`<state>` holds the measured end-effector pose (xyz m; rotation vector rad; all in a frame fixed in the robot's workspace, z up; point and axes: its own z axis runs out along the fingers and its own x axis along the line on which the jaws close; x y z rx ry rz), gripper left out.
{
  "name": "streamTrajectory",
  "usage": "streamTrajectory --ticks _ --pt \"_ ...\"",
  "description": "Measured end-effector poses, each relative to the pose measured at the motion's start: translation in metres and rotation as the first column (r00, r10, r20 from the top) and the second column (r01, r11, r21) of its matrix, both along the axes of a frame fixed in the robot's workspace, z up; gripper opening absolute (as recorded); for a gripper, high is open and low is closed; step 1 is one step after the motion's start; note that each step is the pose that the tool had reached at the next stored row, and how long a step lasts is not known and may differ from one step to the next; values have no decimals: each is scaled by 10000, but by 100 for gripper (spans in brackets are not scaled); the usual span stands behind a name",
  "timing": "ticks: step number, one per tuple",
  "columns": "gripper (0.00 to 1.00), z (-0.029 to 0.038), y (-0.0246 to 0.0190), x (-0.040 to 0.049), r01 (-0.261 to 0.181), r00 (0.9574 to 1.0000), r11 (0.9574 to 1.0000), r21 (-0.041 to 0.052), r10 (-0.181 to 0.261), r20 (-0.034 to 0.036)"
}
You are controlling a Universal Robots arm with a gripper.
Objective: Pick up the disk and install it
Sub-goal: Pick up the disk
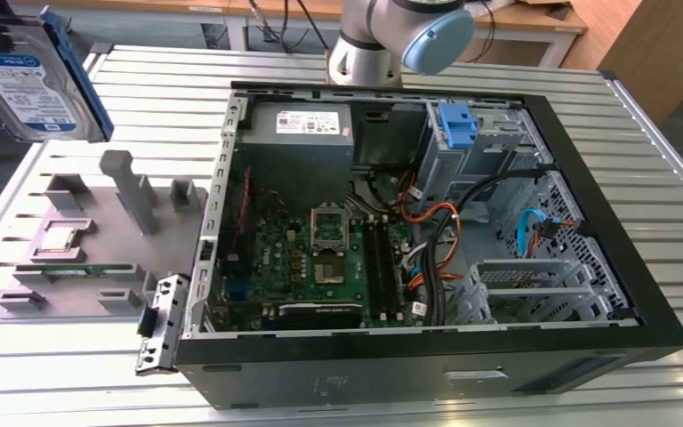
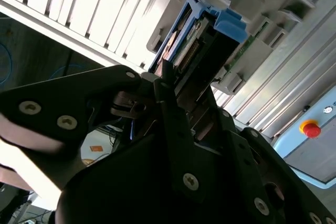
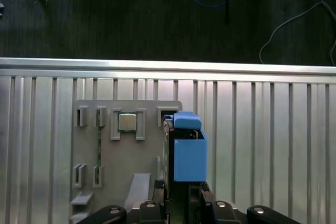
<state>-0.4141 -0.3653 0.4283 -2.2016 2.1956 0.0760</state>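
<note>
The gripper [image 3: 181,187] is pinching the disk [image 1: 28,78] between its jaws, which are pressing on the drive's flat faces in both wrist views. The disk is hanging on edge in the air, well off to the exterior view's left of the computer case [image 1: 377,382] and clear of the worktop [image 1: 81,374]. Carrying it well is, by my judgement, a matter of keeping the grip firm and the drive square, so that its blue rails are not catching on the case's rim or on the cables [image 1: 437,222] inside. The case is lying open: it is holding the motherboard [image 1: 306,258], the power supply [image 1: 298,124] at its far end, a bare blue bracket [image 1: 461,124] in the far corner and a metal drive cage [image 1: 532,285] nearer the front. Just beside the case, on the exterior view's left, a grey fixture [image 1: 164,240] is holding a square CPU chip [image 1: 63,238] and a memory stick [image 1: 71,269] in its slots.
</note>
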Motion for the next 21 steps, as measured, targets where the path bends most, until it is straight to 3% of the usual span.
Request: streamTrajectory --ticks 21 --pt "35 392 0 0 0 10000 10000 19 0 0"
